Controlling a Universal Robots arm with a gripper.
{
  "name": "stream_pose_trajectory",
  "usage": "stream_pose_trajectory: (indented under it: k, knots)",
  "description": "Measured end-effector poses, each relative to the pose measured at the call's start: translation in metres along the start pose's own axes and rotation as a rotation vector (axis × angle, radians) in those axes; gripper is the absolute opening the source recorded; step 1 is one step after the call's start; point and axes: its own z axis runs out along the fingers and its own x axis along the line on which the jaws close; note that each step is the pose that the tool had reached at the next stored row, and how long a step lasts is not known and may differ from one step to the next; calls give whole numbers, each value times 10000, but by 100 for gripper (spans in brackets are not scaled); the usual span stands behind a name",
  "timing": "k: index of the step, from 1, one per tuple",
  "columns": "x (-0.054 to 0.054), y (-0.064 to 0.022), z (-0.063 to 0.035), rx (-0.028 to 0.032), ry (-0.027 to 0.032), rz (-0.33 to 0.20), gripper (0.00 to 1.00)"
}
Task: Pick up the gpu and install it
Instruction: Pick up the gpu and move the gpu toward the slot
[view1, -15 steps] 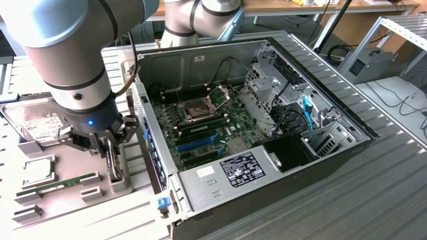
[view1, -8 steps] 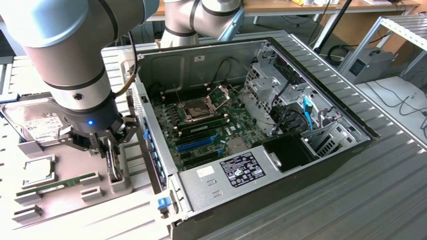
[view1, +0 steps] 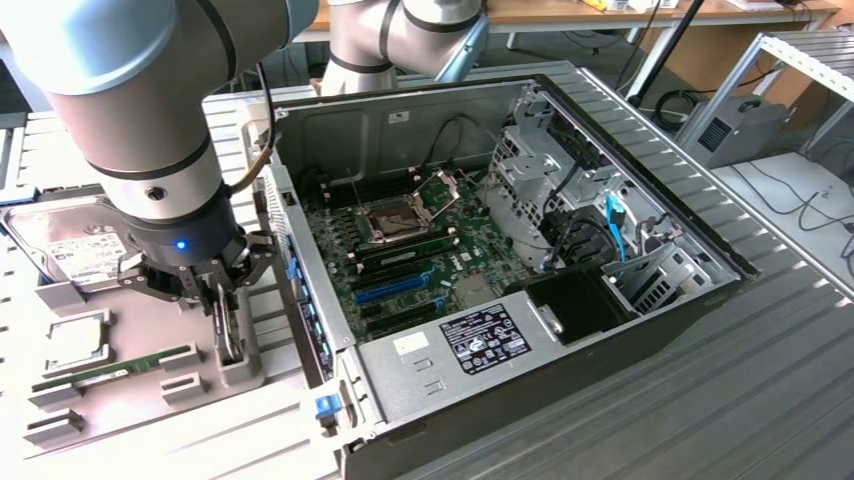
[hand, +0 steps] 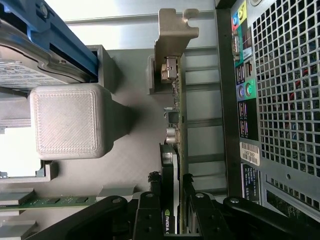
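The gpu (view1: 231, 335) stands on edge in a slot of the grey holder tray (view1: 147, 405), at the exterior view's left of the open PC case (view1: 627, 330). My gripper (view1: 227, 300) reaches straight down over it. In the wrist view the gpu (hand: 175, 125) appears edge-on, with its black cooler on one side, the green board on the other and the silver bracket (hand: 172, 30) at the far end. The gripper (hand: 172, 179) has one black finger pressed against each face of the card, which still sits in its slot.
The case's motherboard (view1: 400, 250) lies exposed, with blue and black expansion slots (view1: 394, 290) near the gpu's side. On the holder tray are a hard drive (view1: 80, 250), a CPU (view1: 74, 345) and a RAM stick (view1: 114, 368). The case's rear panel (hand: 280, 100) runs close beside the card.
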Motion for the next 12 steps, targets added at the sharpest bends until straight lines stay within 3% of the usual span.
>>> stream_pose_trajectory:
  k: [12]
  knots:
    - [0,0,0,-2,2,-63,27]
